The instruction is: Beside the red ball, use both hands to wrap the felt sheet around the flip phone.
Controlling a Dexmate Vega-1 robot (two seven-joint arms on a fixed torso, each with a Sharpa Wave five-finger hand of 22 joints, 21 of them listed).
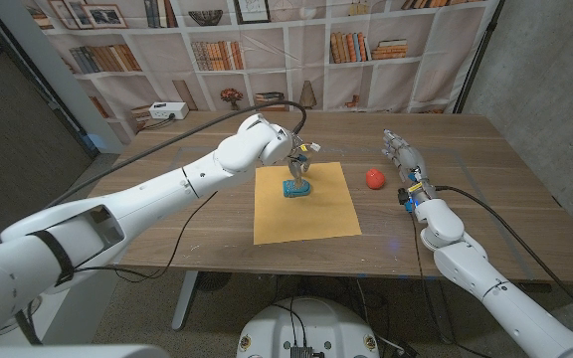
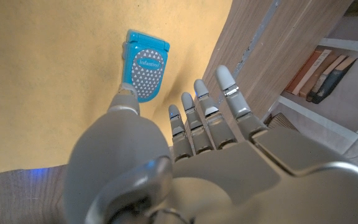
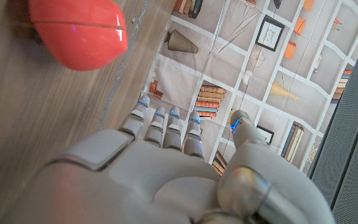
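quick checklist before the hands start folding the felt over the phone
1. Small blue flip phone lies on the flat yellow felt sheet: ok.
2. Felt sheet flat and not yet folded: ok.
3. Left hand at the phone, thumb reaching its edge in the left wrist view; whether it grips: cannot tell.
4. Right hand at the felt for a two-handed wrap: not ok, it is off past the round red ball, fingers apart, holding nothing.
5. Red ball beside the felt, apart from it: ok.
6. Bare wooden table around the felt's edges: ok.
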